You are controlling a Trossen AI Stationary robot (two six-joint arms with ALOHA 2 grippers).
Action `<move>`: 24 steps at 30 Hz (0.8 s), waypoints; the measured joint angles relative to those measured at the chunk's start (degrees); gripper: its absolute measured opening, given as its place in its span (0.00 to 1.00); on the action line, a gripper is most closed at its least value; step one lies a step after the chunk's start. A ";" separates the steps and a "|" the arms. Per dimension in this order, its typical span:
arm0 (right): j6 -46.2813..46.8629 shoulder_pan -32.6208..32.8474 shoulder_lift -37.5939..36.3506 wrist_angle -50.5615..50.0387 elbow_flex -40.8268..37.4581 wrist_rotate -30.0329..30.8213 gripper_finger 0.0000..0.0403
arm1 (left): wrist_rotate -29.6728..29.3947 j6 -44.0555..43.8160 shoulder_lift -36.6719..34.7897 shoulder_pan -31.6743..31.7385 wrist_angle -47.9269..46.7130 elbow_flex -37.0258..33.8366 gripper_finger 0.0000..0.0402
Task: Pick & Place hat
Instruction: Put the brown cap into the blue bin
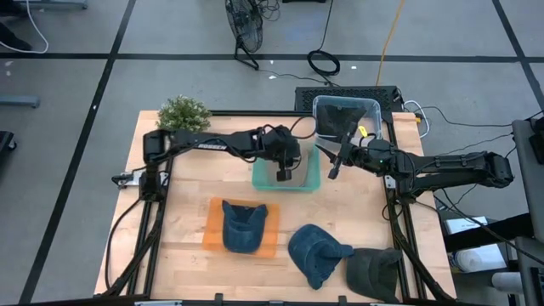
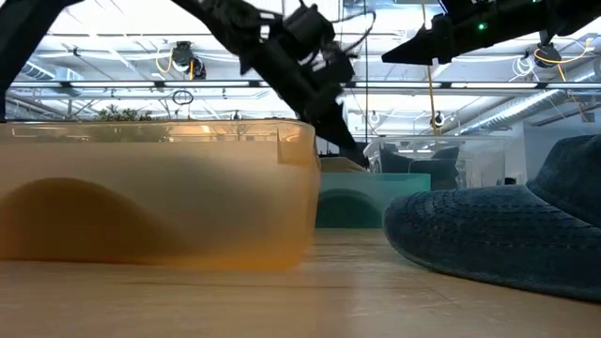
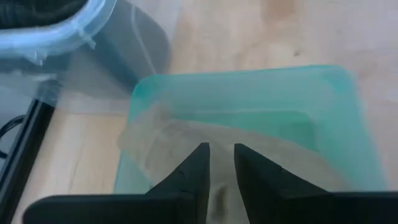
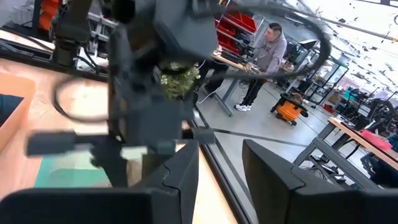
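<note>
Three hats show in the high view. A blue hat point(image 1: 244, 228) lies in the orange tray point(image 1: 212, 231). A second blue hat point(image 1: 314, 252) point(image 2: 498, 235) and a dark grey-green hat point(image 1: 374, 272) lie on the table near its near edge. My left gripper point(image 1: 285, 173) point(image 3: 222, 163) hangs over the teal tray point(image 1: 259, 182) point(image 3: 336, 112), fingers pointing down and a narrow gap apart, holding nothing. My right gripper point(image 1: 335, 163) point(image 4: 221, 171) is open in the air just right of the teal tray, higher than the left gripper.
A clear bin point(image 1: 344, 110) point(image 3: 56, 31) with dark contents stands beyond the teal tray toward the far edge. A potted plant point(image 1: 184, 112) sits at the far-left corner. Bare wood point(image 1: 183, 183) lies left of the teal tray. A person stands far off in the room point(image 4: 270, 46).
</note>
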 joint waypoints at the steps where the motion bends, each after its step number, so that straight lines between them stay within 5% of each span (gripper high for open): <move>1: 0.00 0.00 0.00 0.00 0.00 0.00 0.29 | -0.07 0.00 0.67 0.34 0.75 0.00 0.21; 9: 0.00 -0.22 0.00 -0.42 0.00 -0.02 0.29 | 0.48 -1.72 5.86 3.77 3.66 0.00 0.21; 24: -0.01 -0.31 0.00 -0.42 0.00 -0.04 0.29 | 10.53 -2.82 7.58 2.94 5.66 0.02 0.21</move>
